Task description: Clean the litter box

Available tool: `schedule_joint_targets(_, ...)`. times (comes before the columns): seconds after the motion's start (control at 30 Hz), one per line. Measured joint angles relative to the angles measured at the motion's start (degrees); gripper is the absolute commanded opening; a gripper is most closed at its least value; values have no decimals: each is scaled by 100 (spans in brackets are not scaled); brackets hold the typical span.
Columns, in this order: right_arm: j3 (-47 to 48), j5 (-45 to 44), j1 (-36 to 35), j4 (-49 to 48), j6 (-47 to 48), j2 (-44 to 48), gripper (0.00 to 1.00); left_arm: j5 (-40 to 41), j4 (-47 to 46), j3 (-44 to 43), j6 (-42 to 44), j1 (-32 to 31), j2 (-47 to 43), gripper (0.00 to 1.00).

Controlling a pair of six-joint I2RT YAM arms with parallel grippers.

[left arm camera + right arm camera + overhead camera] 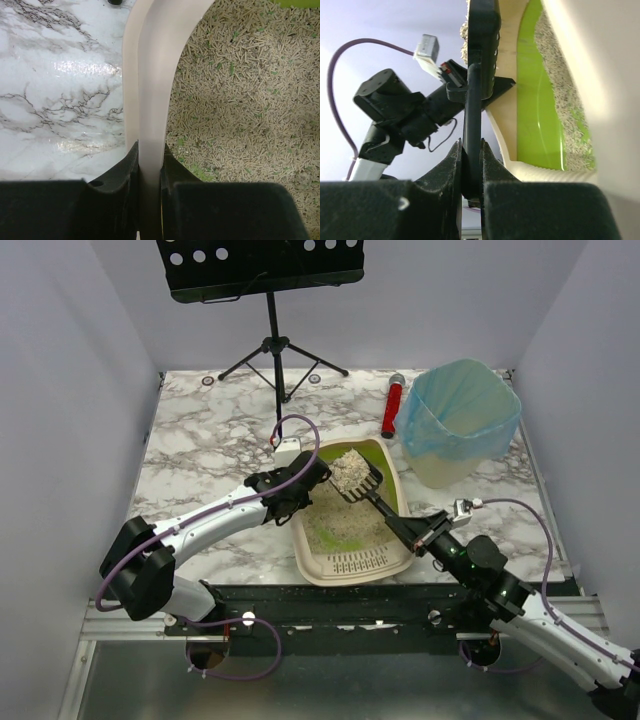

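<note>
- Top external view: the litter box [352, 558] sits on the marble worktop [200, 440], near the front edge and between my two arms. Its slotted end points at the arm bases.
- My left hand [300, 485] is at the box's left rim.
- In the left wrist view, this hand is clamped on the pale rim, one finger [115, 200] on each side. Tan litter [240, 100] with green bits lies inside the box.
- My right hand [415, 535] is squeezed tight on the handle of a black scoop [358, 478].
- The scoop head has a pile of litter on it and is over the far end of the box.
- A bin [460, 420] with a blue bag stands past the box on the right.
- A red stick-like thing [392, 405] lies just left of the bin.
</note>
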State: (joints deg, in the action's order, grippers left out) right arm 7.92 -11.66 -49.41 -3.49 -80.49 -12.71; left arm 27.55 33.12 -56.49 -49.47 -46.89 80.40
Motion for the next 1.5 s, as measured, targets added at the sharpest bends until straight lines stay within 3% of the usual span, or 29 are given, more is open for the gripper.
schedule_joint_targets(0.2,-533,35,0,-240,-210,229,1,-13,-7,0,4,2,0,0)
schedule_joint_targets(0.5,-549,37,0,-1606,-173,-24,1,-39,-26,0,44,7,0,0)
schedule_joint_targets(0.67,-549,203,0,-1773,-223,-195,1,-39,-28,0,55,7,-2,0)
schedule_joint_targets(1.37,-380,-48,2,-72,-203,205,1,-98,-50,0,175,44,-4,0)
schedule_joint_targets(1.5,-142,-31,2,249,-63,-138,1,-109,-59,4,212,50,-13,0)
